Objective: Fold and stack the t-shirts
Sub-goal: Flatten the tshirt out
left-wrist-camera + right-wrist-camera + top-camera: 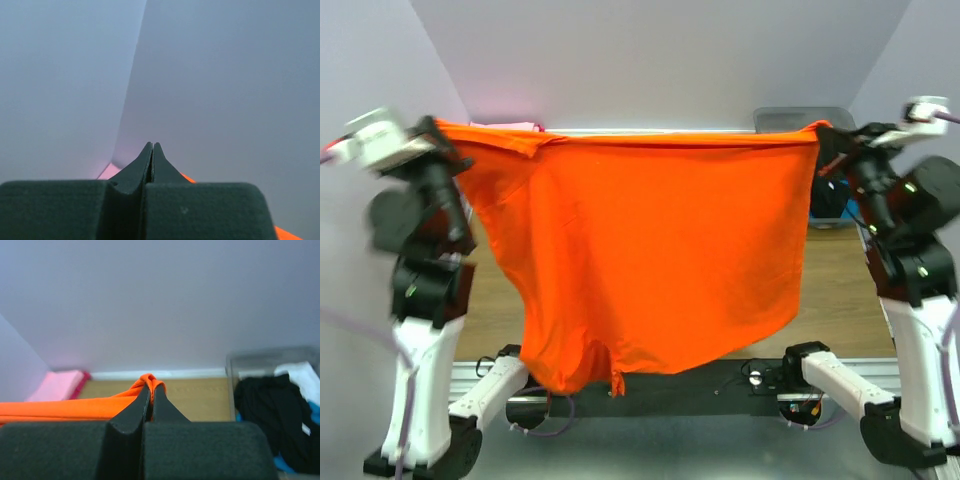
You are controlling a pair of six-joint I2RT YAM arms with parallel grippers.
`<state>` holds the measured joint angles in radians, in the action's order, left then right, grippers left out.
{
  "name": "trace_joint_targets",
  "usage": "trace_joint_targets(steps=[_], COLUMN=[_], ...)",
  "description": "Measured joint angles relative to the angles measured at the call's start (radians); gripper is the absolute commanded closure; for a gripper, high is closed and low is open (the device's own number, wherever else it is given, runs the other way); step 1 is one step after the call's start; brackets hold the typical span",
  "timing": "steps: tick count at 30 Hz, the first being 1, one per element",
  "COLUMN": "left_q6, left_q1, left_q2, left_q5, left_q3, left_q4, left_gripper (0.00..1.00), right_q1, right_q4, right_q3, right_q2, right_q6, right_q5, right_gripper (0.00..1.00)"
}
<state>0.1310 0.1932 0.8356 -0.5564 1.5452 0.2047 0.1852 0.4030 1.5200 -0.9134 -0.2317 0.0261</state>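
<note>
A bright orange t-shirt [650,250] hangs spread wide in the air above the table, its top edge pulled taut between my two grippers. My left gripper [442,135] is shut on its upper left corner. In the left wrist view the left gripper [152,145] shows only a sliver of orange cloth [186,177] beside its shut jaws. My right gripper [823,140] is shut on the upper right corner. The right wrist view shows a bunch of the orange t-shirt [60,407] pinched at the tips of that gripper [151,387].
A folded light pink t-shirt [57,385] with magenta [85,376] beside it lies at the back left of the wooden table [840,290]. A translucent grey bin [232,370] at the back right holds black [265,410], white [302,375] and blue [315,412] shirts. Pale walls close in all round.
</note>
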Motion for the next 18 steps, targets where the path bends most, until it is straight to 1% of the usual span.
trace_joint_targets(steps=[1, 4, 5, 7, 9, 10, 11, 12, 13, 14, 16, 18], left_q6=[-0.001, 0.002, 0.006, 0.018, 0.034, 0.039, 0.047, 0.054, 0.058, 0.064, 0.07, 0.076], left_q1=[-0.002, -0.005, -0.005, -0.007, -0.009, -0.009, -0.009, -0.009, -0.009, -0.009, -0.009, -0.01], left_q2=[0.021, 0.137, 0.188, 0.305, 0.446, 0.516, 0.584, 0.671, 0.721, 0.798, 0.864, 0.942], left_q5=[0.004, 0.035, 0.046, 0.076, 0.104, 0.113, 0.127, 0.145, 0.155, 0.175, 0.193, 0.208], left_q3=[-0.039, -0.224, -0.272, -0.362, -0.423, -0.43, -0.428, -0.417, -0.409, -0.392, -0.371, -0.314], left_q4=[-0.012, -0.074, -0.088, -0.125, -0.13, -0.132, -0.133, -0.141, -0.144, -0.147, -0.148, -0.153], left_gripper=[1.0, 1.0, 1.0, 1.0, 1.0, 1.0, 1.0, 1.0, 1.0, 1.0, 1.0, 1.0], right_q1=[-0.002, -0.005, -0.006, -0.008, -0.012, -0.012, -0.014, -0.014, -0.015, -0.016, -0.017, -0.018], right_q4=[-0.002, -0.008, -0.009, -0.018, -0.056, -0.066, -0.079, -0.093, -0.125, -0.136, -0.205, -0.259], right_q3=[-0.023, -0.116, -0.164, -0.208, -0.33, -0.354, -0.39, -0.406, -0.418, -0.418, -0.414, -0.389], right_q2=[-0.019, -0.117, -0.177, -0.234, -0.404, -0.439, -0.518, -0.562, -0.636, -0.66, -0.756, -0.834], right_q6=[0.005, 0.021, 0.025, 0.026, 0.028, 0.029, 0.032, 0.033, 0.04, 0.044, 0.063, 0.087], right_q5=[0.006, 0.045, 0.074, 0.116, 0.163, 0.173, 0.194, 0.205, 0.225, 0.232, 0.255, 0.272], right_gripper=[0.99, 1.0, 1.0, 1.0, 0.99, 0.99, 1.0, 1.0, 1.0, 1.0, 1.0, 0.99])
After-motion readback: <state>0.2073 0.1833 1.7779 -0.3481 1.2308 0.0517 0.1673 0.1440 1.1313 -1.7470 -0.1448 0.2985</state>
